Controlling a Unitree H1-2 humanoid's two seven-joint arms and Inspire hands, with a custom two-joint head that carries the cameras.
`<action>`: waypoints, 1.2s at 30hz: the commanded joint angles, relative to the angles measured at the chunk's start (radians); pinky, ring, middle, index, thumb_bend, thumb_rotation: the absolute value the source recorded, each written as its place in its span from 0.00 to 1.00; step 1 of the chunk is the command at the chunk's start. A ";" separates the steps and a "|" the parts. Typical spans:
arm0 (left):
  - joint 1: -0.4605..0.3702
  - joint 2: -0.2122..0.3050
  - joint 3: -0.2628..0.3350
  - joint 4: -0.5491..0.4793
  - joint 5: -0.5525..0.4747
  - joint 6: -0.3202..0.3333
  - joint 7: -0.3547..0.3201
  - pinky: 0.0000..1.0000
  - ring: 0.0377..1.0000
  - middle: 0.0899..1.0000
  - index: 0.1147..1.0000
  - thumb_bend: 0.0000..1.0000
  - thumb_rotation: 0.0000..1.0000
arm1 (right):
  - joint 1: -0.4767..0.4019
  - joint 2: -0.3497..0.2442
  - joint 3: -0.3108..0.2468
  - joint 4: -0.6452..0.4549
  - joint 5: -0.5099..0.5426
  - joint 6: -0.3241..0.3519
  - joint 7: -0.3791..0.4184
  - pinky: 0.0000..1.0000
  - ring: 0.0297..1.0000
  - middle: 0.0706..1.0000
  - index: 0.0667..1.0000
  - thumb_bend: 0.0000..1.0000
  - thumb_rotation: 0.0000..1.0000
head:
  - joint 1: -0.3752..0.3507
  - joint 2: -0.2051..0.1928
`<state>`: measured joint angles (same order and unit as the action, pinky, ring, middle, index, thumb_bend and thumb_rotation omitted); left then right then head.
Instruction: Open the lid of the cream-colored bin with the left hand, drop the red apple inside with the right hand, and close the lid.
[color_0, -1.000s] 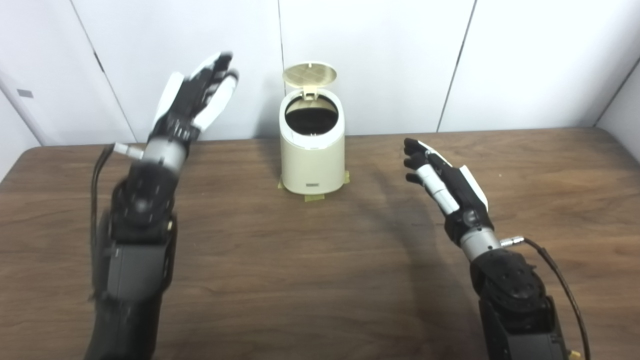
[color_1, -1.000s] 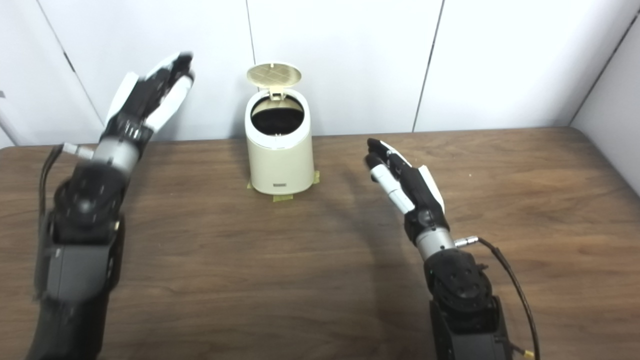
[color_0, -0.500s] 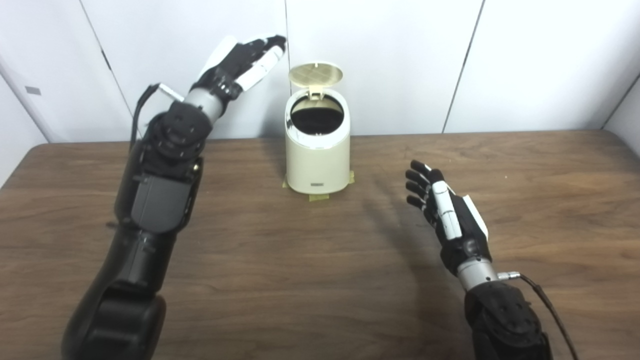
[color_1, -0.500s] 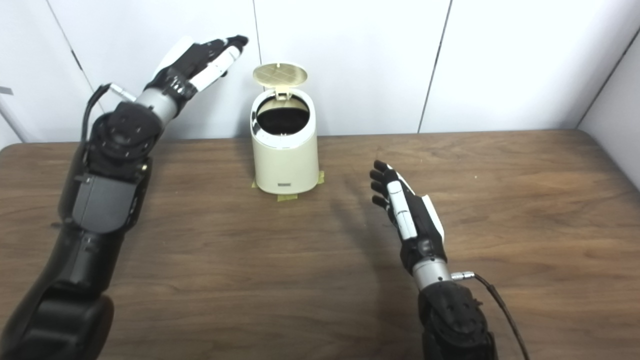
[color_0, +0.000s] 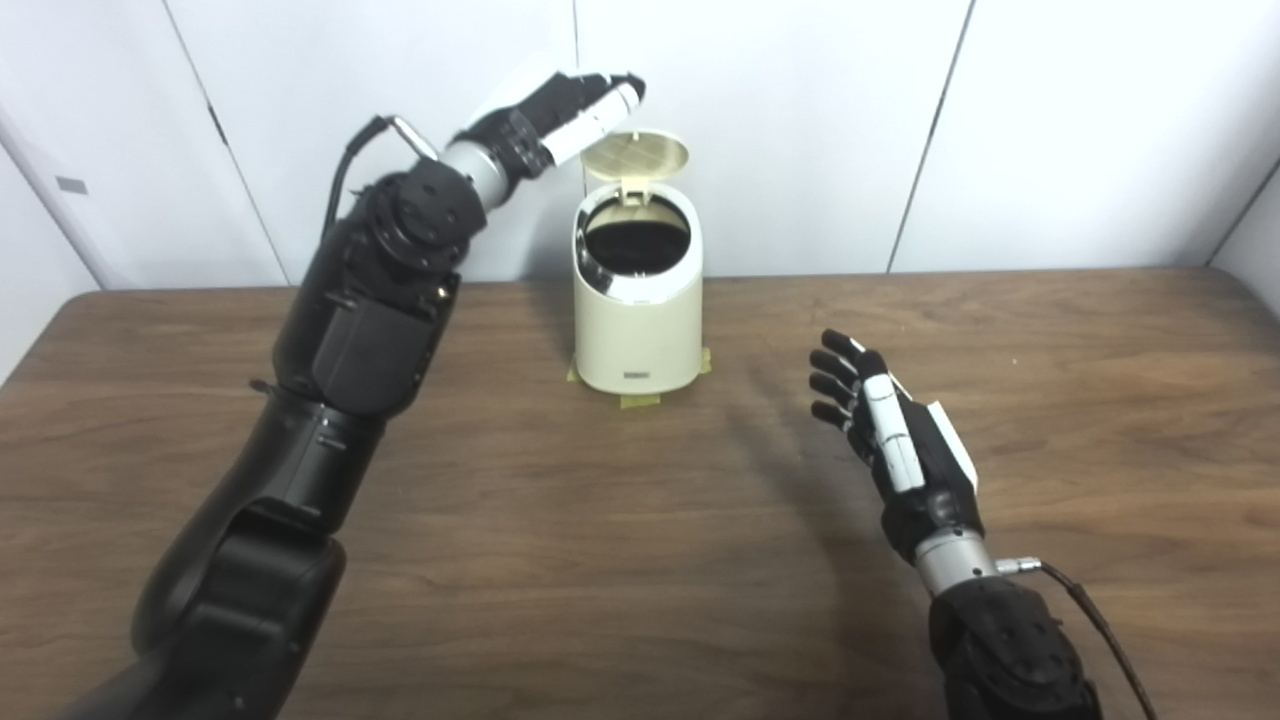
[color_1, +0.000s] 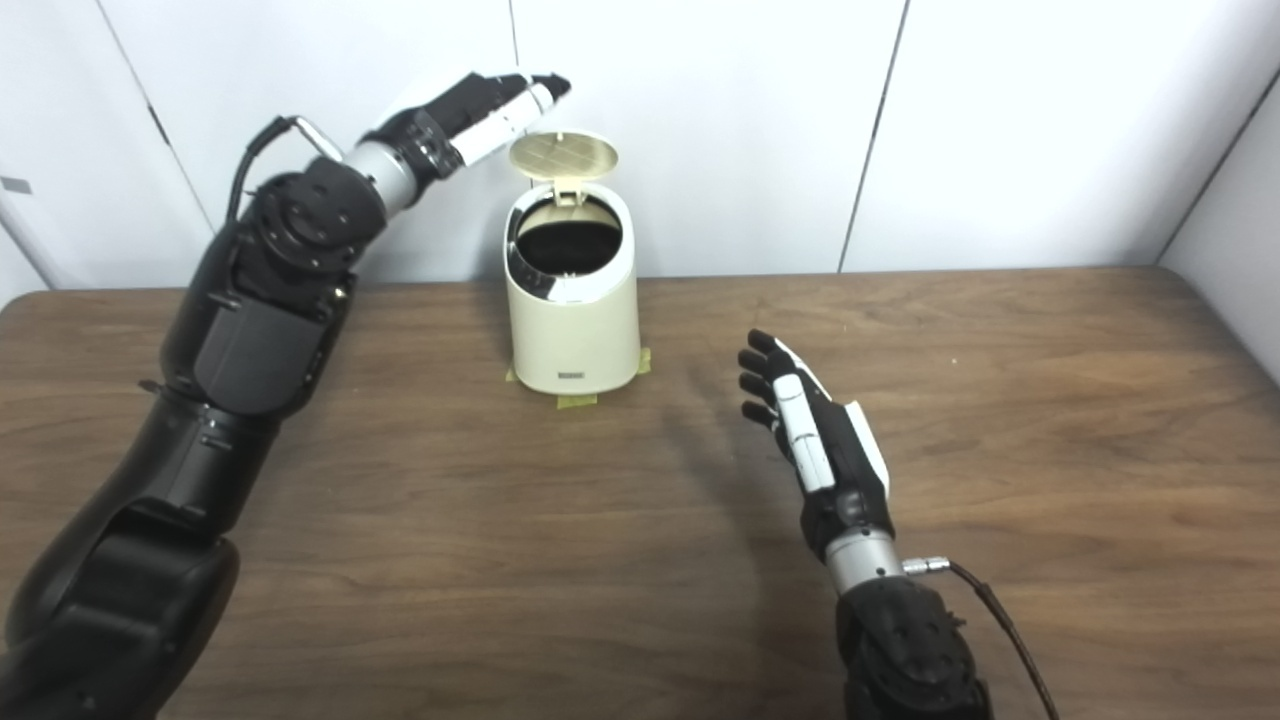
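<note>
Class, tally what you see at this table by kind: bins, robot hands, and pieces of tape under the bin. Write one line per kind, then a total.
Bins: 1, the cream bin with its lid up
Robot hands: 2, the left hand and the right hand
Tape pieces showing under the bin: 3, such as the front tape
Total: 6

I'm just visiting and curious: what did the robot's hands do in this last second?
The left hand swung in from the left, up beside the open lid. The right hand drew back toward the robot, empty. The bin stayed put, lid up.
</note>
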<state>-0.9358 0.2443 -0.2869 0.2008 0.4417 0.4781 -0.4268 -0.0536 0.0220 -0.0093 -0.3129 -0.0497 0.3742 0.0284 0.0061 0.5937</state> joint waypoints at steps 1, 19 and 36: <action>-0.057 0.020 0.003 -0.037 0.015 -0.012 0.010 0.94 0.95 0.91 0.89 0.31 1.00 | -0.035 0.002 0.007 -0.018 -0.001 -0.030 -0.007 0.79 0.86 0.86 0.86 0.51 0.96 | 0.000 0.000; -0.066 0.089 -0.150 -0.124 0.119 -0.011 -0.161 0.83 0.89 0.90 0.88 0.45 1.00 | -0.050 -0.006 0.010 0.010 -0.022 -0.018 -0.027 0.73 0.80 0.81 0.85 0.52 0.96 | -0.010 -0.001; -0.067 0.157 -0.305 -0.275 0.507 -0.031 -0.548 1.00 0.96 0.92 0.90 0.53 1.00 | -0.051 -0.023 0.018 0.015 -0.031 -0.028 -0.023 0.70 0.76 0.79 0.85 0.52 0.94 | -0.022 0.010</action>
<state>-0.9554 0.3796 -0.5978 -0.0483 0.9171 0.4559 -0.9651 -0.0693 0.0084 0.0051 -0.2752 -0.0796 0.3799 0.0045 -0.0153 0.6029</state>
